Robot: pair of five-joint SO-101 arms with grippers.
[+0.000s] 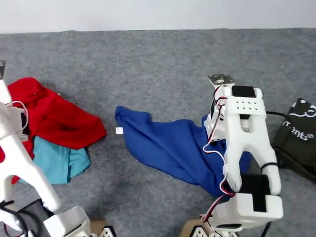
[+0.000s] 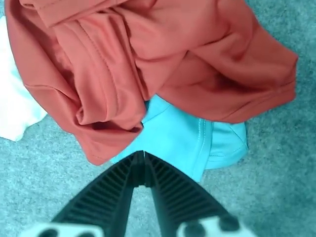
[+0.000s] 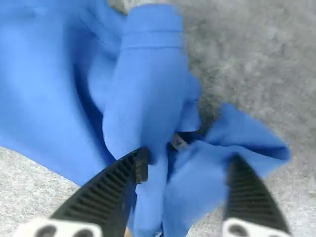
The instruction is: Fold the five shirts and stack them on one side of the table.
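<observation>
A blue shirt (image 1: 168, 145) lies spread and rumpled across the middle of the grey table. My right gripper (image 3: 190, 165) hangs open just above its bunched right-hand end (image 3: 148, 98), one finger (image 3: 140, 165) at a fold. A crumpled red shirt (image 1: 54, 116) lies at the left on top of a teal shirt (image 1: 61, 163). My left gripper (image 2: 144, 163) is shut and empty, above the carpet beside the teal shirt (image 2: 182, 138), with the red shirt (image 2: 148, 59) beyond. A white cloth (image 2: 12, 106) peeks out beside the red shirt.
A black garment with white print (image 1: 298, 136) lies at the table's right edge, beside the right arm (image 1: 244, 143). The left arm (image 1: 19, 163) rises along the left edge. Bare grey carpet (image 1: 148, 64) stretches across the far half.
</observation>
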